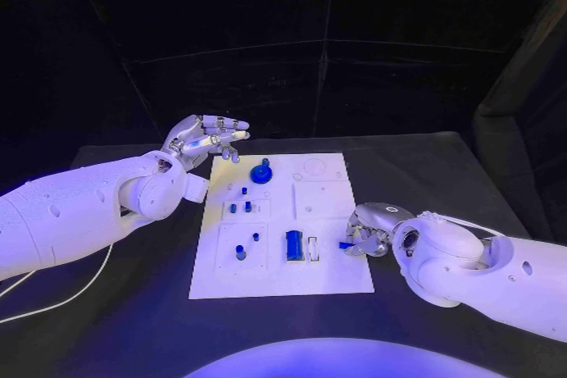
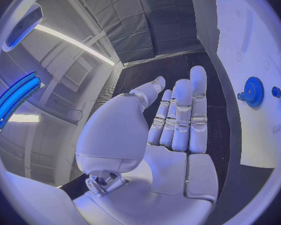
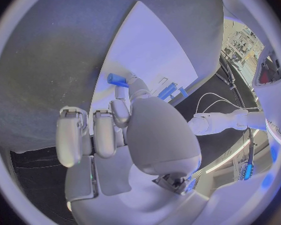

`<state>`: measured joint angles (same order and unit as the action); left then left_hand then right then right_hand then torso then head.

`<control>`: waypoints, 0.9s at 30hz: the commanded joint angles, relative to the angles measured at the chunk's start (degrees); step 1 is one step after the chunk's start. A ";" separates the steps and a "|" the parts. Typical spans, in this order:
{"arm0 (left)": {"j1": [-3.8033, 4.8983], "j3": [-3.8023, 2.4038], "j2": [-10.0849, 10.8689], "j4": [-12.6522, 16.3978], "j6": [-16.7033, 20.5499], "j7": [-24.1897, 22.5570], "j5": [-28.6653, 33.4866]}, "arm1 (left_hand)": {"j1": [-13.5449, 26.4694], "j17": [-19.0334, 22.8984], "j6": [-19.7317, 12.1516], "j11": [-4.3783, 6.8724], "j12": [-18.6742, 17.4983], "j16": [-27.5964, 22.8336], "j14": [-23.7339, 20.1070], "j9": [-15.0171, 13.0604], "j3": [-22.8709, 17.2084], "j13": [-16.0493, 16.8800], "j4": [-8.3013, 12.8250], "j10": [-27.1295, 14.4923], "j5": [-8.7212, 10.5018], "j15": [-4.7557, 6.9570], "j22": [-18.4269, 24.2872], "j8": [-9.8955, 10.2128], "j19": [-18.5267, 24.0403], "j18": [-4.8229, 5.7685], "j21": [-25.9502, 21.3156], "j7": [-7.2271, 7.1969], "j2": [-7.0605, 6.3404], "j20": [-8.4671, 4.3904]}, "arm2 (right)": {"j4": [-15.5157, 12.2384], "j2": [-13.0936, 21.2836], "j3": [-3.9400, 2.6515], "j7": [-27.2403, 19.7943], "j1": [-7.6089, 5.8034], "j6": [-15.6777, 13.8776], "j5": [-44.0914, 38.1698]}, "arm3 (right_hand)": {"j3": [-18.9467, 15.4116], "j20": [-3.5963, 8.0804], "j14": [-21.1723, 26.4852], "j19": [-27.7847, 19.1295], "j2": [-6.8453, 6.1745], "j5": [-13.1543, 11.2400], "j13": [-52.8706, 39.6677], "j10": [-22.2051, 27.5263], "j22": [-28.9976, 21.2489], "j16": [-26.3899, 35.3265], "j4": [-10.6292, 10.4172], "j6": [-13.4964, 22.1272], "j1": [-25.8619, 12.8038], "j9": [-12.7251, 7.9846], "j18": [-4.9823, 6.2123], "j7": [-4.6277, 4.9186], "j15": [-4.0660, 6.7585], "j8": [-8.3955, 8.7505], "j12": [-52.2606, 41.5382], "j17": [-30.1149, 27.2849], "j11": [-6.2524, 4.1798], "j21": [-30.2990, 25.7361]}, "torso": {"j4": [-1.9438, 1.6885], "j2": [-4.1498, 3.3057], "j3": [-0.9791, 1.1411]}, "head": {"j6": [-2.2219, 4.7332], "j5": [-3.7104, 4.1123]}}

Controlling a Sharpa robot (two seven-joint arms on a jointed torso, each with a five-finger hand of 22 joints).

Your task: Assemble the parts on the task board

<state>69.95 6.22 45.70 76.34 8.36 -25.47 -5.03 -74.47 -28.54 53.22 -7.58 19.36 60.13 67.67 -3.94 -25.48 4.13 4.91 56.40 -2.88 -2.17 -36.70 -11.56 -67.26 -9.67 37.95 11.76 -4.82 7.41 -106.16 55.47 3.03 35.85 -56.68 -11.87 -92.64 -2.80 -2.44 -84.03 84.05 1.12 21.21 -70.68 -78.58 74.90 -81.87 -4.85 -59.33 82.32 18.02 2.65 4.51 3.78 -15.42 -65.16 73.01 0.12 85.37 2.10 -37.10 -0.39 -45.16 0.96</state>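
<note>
The white task board lies in the middle of the table. On it stand a blue gear, a few small blue pegs and a blue rectangular block. My left hand hovers over the board's far left corner with its fingers spread and nothing in it. The left wrist view shows this hand beside the gear. At the board's right edge my right hand pinches a small blue part in its fingertips. In the right wrist view the part sits just over the board.
The black table stretches wide to the right of the board. A white cable trails over the table under my left arm. A white slot lies next to the blue block.
</note>
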 commanded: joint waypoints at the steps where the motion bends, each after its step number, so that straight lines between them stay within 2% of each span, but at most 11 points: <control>1: 0.06 -0.04 -0.09 -0.02 -0.70 -0.29 0.18 | -0.60 0.05 -0.30 0.17 0.26 0.37 -0.34 -0.02 0.13 -0.03 0.35 -0.36 -0.26 0.01 0.05 -0.23 0.07 -0.81 -0.22 -0.03 0.01 0.27 | 0.26 0.41 0.32 1.97 0.25 -1.51 6.74 | 0.25 0.17 -3.06 1.69 -0.75 1.13 -0.52 -0.61 6.64 -0.26 -1.58 -0.47 -3.13 -0.28 -0.70 -0.01 0.24 0.46 -0.47 0.33 -0.27 0.13 | 0.12 0.14 0.00 | 0.05 -0.04; 3: 0.05 -0.03 -0.11 -0.05 -0.70 -0.28 0.18 | -0.60 0.05 -0.30 0.17 0.26 0.37 -0.34 -0.02 0.13 -0.03 0.35 -0.36 -0.26 0.01 0.05 -0.23 0.07 -0.81 -0.22 -0.03 0.01 0.27 | 0.00 0.55 0.32 1.48 0.25 -3.52 9.36 | 0.01 0.14 -3.13 1.81 -1.42 1.90 -0.91 -0.99 6.84 -0.41 -3.17 -0.57 -5.54 -0.32 -0.74 0.04 0.18 0.73 -0.98 0.63 -0.21 0.24 | 0.07 0.09 -0.04 | 0.13 0.02; 5: 0.04 -0.03 -0.12 -0.06 -0.69 -0.28 0.18 | -0.60 0.05 -0.30 0.17 0.26 0.37 -0.34 -0.02 0.13 -0.03 0.35 -0.36 -0.26 0.01 0.05 -0.23 0.07 -0.81 -0.22 -0.03 0.01 0.27 | -0.29 0.69 0.31 0.97 0.24 -5.28 11.01 | 0.04 0.14 -3.19 1.91 -2.45 5.06 -1.25 -1.25 6.99 -0.52 -4.33 -0.72 -7.13 -0.34 -0.77 0.00 0.25 1.11 -1.37 0.87 -0.23 0.32 | 0.02 0.08 -0.05 | 0.18 0.04; 7: 0.04 -0.03 -0.13 -0.06 -0.67 -0.28 0.18 | -0.60 0.05 -0.30 0.17 0.26 0.37 -0.34 -0.02 0.13 -0.03 0.35 -0.36 -0.26 0.01 0.05 -0.23 0.07 -0.81 -0.22 -0.03 0.01 0.27 | -0.71 0.88 0.31 0.30 0.23 -7.33 12.44 | 0.19 0.15 -3.21 1.96 -3.23 7.53 -1.42 -1.34 7.07 -0.56 -4.88 -0.86 -7.81 -0.32 -0.79 0.03 0.28 1.46 -1.51 0.97 -0.22 0.37 | -0.09 0.07 -0.10 | 0.21 -0.02; 10: 0.04 -0.02 -0.14 -0.05 -0.66 -0.28 0.18 | -0.60 0.05 -0.30 0.17 0.26 0.37 -0.34 -0.02 0.13 -0.03 0.35 -0.36 -0.26 0.01 0.05 -0.23 0.07 -0.81 -0.22 -0.03 0.01 0.27 | -1.37 1.08 0.30 -0.64 0.22 -9.93 13.61 | 0.49 0.18 -3.24 2.09 -3.64 8.97 -1.57 -1.42 7.31 -0.65 -5.22 -1.00 -8.07 -0.29 -0.83 0.03 0.25 1.75 -1.63 1.17 -0.24 0.49 | -0.17 0.04 -0.11 | 0.21 -0.15; 13: 0.04 -0.02 -0.13 -0.04 -0.65 -0.27 0.18 | -0.60 0.05 -0.30 0.17 0.26 0.37 -0.34 -0.02 0.13 -0.03 0.35 -0.36 -0.26 0.01 0.05 -0.23 0.07 -0.81 -0.22 -0.03 0.01 0.27 | -2.02 1.17 0.29 -1.70 0.21 -12.62 14.86 | 0.62 0.18 -3.28 2.26 -3.89 9.62 -1.77 -1.55 7.64 -0.75 -5.52 -1.10 -8.35 -0.26 -0.91 0.05 0.25 1.92 -1.85 1.37 -0.22 0.66 | -0.10 0.00 -0.04 | 0.21 -0.32; 16: 0.03 -0.02 -0.13 -0.02 -0.64 -0.27 0.18 | -0.60 0.05 -0.30 0.17 0.26 0.37 -0.34 -0.02 0.13 -0.03 0.35 -0.36 -0.26 0.01 0.05 -0.23 0.07 -0.81 -0.22 -0.03 0.01 0.27 | -2.39 1.07 0.28 -2.38 0.20 -14.12 15.95 | 0.61 0.18 -3.32 2.31 -4.04 9.92 -1.85 -1.64 7.72 -0.84 -5.93 -1.23 -8.85 -0.22 -0.93 0.06 0.23 2.03 -1.93 1.55 -0.20 0.71 | -0.15 -0.04 -0.05 | 0.16 -0.41; 17: 0.03 -0.02 -0.13 -0.02 -0.64 -0.27 0.18 | -0.60 0.05 -0.30 0.17 0.26 0.37 -0.34 -0.02 0.13 -0.03 0.35 -0.36 -0.26 0.01 0.05 -0.23 0.07 -0.81 -0.22 -0.03 0.01 0.27 | -2.47 0.95 0.28 -2.56 0.20 -14.47 16.37 | 0.61 0.17 -3.33 2.32 -4.09 10.10 -1.87 -1.66 7.74 -0.85 -6.04 -1.27 -8.96 -0.21 -0.93 0.05 0.23 2.08 -1.95 1.57 -0.20 0.72 | -0.06 -0.05 -0.01 | 0.14 -0.51; 27: 0.04 -0.02 -0.16 0.07 -0.70 -0.24 0.18 | -0.60 0.05 -0.30 0.17 0.26 0.37 -0.34 -0.02 0.13 -0.03 0.35 -0.36 -0.26 0.01 0.05 -0.23 0.07 -0.81 -0.22 -0.03 0.01 0.27 | -1.88 -1.40 0.27 -2.84 0.19 -16.14 19.80 | 0.75 0.18 -3.35 2.39 -4.23 10.99 -1.94 -1.72 7.88 -0.91 -6.32 -1.47 -9.11 -0.13 -0.96 -0.01 0.25 2.23 -1.98 1.68 -0.25 0.80 | 0.08 -0.11 0.03 | -0.04 -0.92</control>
<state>69.91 6.25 45.61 76.32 8.26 -25.39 -5.03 -74.47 -28.55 53.23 -7.58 19.36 60.13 67.67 -3.94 -25.48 4.13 4.91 56.41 -2.88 -2.17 -36.72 -11.56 -67.26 -9.67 37.95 11.76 -4.82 7.40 -108.05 54.23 3.31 33.87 -56.42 -25.70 -75.47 -2.08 -2.44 -84.03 84.05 -3.15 31.87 -72.54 -79.85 74.90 -82.47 -10.75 -60.32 73.72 17.82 2.65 4.48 3.78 -13.52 -66.94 74.63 -0.10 85.93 2.10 -37.18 -0.38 -45.17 0.13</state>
